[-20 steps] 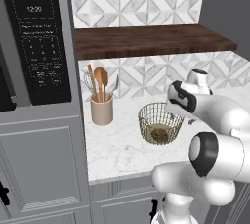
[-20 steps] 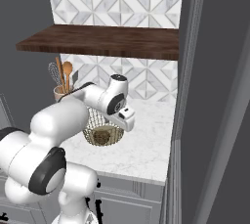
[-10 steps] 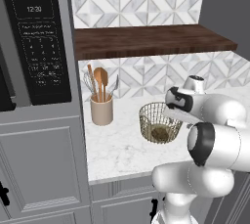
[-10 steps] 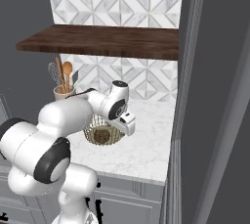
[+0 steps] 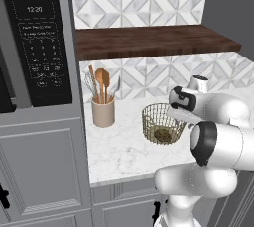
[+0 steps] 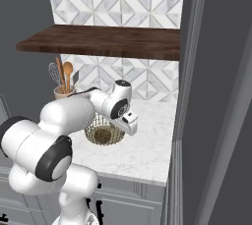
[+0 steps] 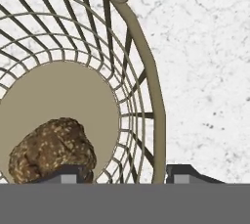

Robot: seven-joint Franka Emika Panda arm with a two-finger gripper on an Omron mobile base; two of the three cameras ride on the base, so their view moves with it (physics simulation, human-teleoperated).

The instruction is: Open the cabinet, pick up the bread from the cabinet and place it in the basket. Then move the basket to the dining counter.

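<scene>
The brass-wire basket stands on the marble worktop in front of the tiled wall. The lumpy brown bread lies on the basket's beige disc base. My gripper points down at the basket's right side. It is open, and in the hand view the basket's rim runs between its two fingertips, one inside the basket near the bread and one outside over the marble.
A beige utensil crock stands left of the basket. A dark wooden shelf hangs above the worktop. A microwave sits in the tall grey unit at left, and a grey panel walls the right.
The hand has come down and in toward the basket's right rim. The basket and bread have shifted slightly back toward the tiled wall.
</scene>
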